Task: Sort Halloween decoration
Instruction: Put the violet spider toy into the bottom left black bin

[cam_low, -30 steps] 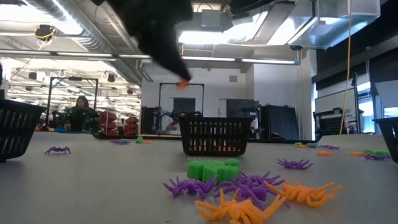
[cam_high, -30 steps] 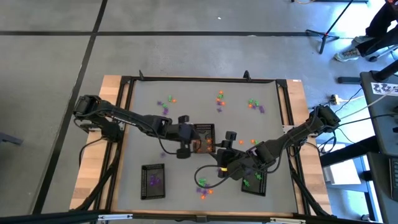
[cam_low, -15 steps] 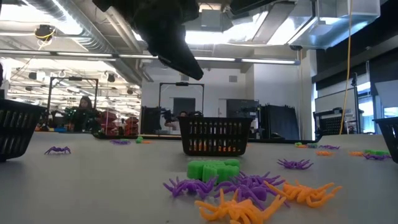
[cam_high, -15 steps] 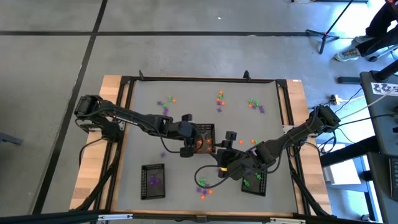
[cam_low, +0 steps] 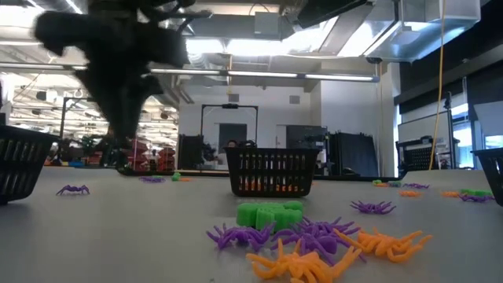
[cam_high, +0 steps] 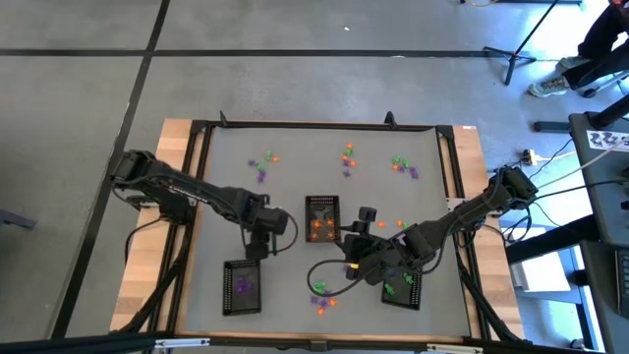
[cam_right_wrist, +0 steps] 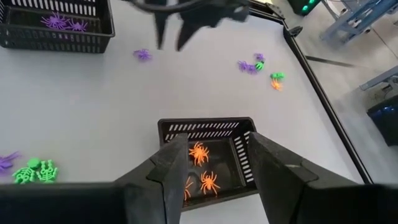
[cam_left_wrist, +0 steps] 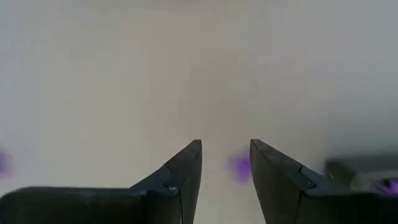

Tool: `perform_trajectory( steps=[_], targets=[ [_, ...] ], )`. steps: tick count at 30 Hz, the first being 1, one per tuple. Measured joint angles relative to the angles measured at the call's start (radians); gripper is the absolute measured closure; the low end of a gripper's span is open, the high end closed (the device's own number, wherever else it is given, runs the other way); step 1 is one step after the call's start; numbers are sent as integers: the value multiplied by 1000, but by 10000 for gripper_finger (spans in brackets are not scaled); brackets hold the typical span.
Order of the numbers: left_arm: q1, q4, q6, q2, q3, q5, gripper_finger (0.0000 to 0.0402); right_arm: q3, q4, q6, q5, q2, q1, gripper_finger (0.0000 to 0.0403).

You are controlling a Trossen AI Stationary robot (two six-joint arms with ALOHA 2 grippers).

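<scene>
Small orange, purple and green Halloween trinkets lie scattered on the grey table, with a heap near the front edge. My left gripper points down, open, just above a lone purple trinket between the middle black tray and the left tray; it touches nothing. My right gripper hovers open beside the middle tray, which holds orange spiders. The left tray holds purple spiders.
A third black tray with green pieces stands at the near right. More trinkets lie along the far side and far right. A black frame borders the table. My right arm reaches in from the right.
My left gripper held an orange trinket above the middle tray, then opened, and the trinket is gone from its fingertips. It then swung toward the table's left and near edges, tipped to point down, and sank over the lone purple trinket.
</scene>
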Motion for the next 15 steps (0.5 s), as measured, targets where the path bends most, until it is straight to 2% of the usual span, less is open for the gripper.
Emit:
perform_trajectory(
  steps=[3, 8, 15],
  targets=[
    [-10, 15, -26, 0, -46, 62, 275, 0, 0, 10, 0, 0, 0, 238],
    [6, 92, -56, 0, -132, 106, 275, 0, 0, 10, 0, 0, 0, 238],
    [53, 136, -53, 0, -174, 177, 275, 0, 2, 10, 0, 0, 0, 238]
  ],
)
